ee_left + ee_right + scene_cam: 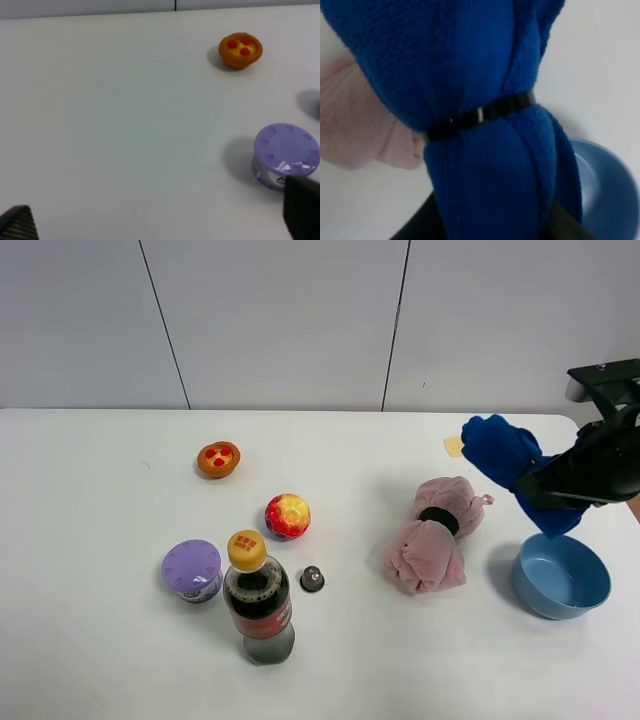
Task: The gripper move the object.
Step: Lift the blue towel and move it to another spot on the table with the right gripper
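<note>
The left gripper [160, 225] hangs over the white table [90, 650] with its jaws spread wide and nothing between them. A purple-lidded jar [192, 569] sits near one finger. To the right come a toy egg tart [218, 459], a cola bottle [257, 600], a red-and-yellow ball [287, 516] and a small dark cap [312, 579]. A pink rolled towel [436, 537] lies past them. The right gripper [548, 488] is clamped on the blue rolled towel [503, 453], which is held off the table near the blue bowl [561, 577].
</note>
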